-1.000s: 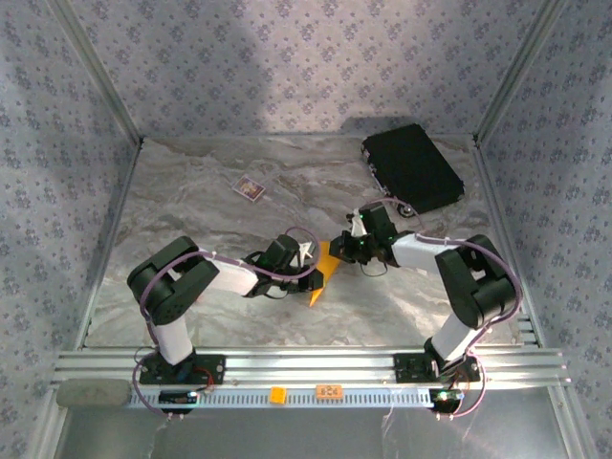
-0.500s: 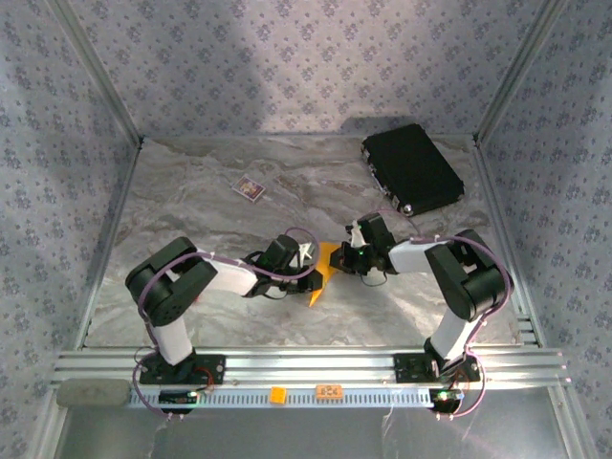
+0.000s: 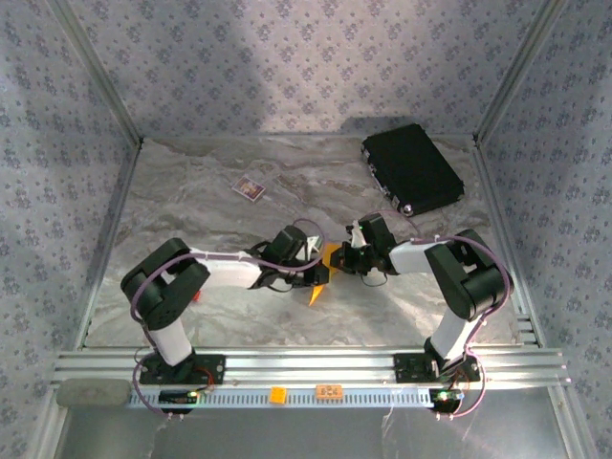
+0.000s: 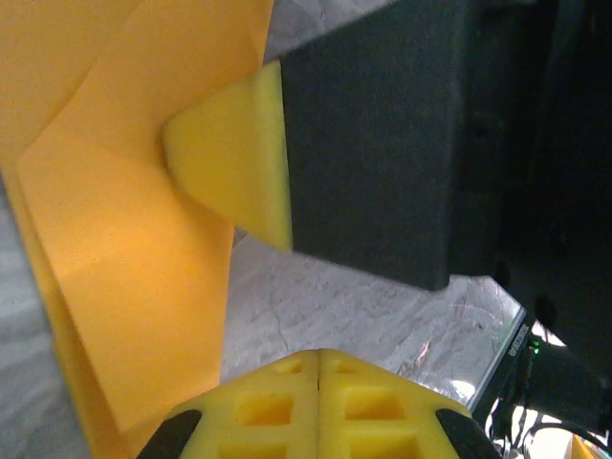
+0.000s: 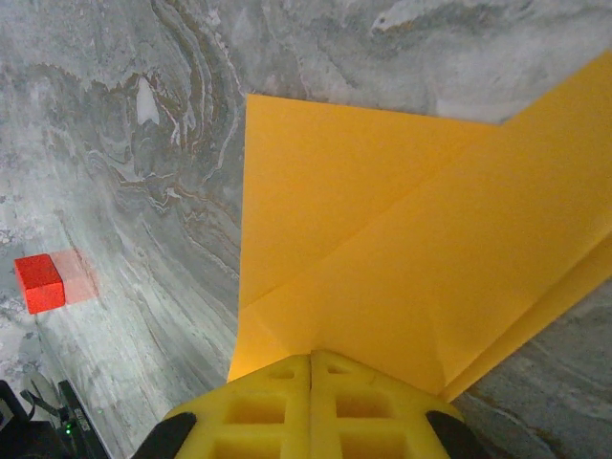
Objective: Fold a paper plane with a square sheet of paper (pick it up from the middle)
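The square sheet of paper (image 3: 321, 277) is orange-yellow and folded into a creased, pointed shape. It is partly raised off the marble table (image 3: 191, 206) between the two arms. My left gripper (image 3: 312, 269) is shut at the paper's left side. In the left wrist view its fingertips (image 4: 318, 368) meet over bare marble with the paper (image 4: 124, 239) alongside. My right gripper (image 3: 342, 258) is shut too. Its closed tips (image 5: 311, 360) rest on the paper (image 5: 382, 258) at a crease. The right gripper's yellow fingertip (image 4: 234, 163) shows lying on the sheet in the left wrist view.
A black case (image 3: 413, 170) lies at the back right, and a small card (image 3: 249, 188) at the back left of centre. A small red block (image 5: 40, 283) sits on the marble left of the paper. An aluminium rail (image 3: 306, 368) with a tiny orange tag (image 3: 277, 393) borders the near edge.
The left gripper has risen slightly. The right gripper came slightly left and nearer, then held still. Both stayed shut.
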You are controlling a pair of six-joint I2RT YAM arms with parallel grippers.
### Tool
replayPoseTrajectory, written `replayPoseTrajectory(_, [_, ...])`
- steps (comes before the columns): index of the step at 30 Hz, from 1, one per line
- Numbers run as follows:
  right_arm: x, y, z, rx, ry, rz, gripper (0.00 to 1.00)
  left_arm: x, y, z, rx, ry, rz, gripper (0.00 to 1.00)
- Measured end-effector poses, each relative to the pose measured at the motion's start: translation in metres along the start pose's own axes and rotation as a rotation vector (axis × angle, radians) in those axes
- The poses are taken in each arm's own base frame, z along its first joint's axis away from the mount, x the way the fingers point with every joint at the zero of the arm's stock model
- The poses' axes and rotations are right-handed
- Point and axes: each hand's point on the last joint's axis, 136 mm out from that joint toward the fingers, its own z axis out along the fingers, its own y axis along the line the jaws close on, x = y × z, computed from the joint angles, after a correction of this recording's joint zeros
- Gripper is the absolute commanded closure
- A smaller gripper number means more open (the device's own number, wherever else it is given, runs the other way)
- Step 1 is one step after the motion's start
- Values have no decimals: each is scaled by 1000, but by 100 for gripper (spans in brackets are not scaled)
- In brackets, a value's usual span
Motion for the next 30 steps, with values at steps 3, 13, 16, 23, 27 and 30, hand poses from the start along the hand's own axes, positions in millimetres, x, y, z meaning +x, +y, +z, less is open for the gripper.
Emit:
replayPoseTrajectory(3, [0,0,0,0,0,1,97,4,11,8,-26,20,-13,96])
replayPoseTrajectory(13, [1,0,1,-12,9,6,97,18,27,6,-36,26,-15,97])
replayPoseTrajectory(16, [1,0,1,-14,11,6,97,26,29,1,-46,27,-13,97])
replayPoseTrajectory(23, [1,-1,1,-14,11,8,97,48,36,-13,-108,42,5,97])
replayPoseTrajectory(27, [1,-1,1,-14,11,8,97,63,43,-25,-144,63,5,98])
replayPoseTrajectory(30, [1,-1,1,-14,11,8,97,74,47,-34,-171,84,3,98])
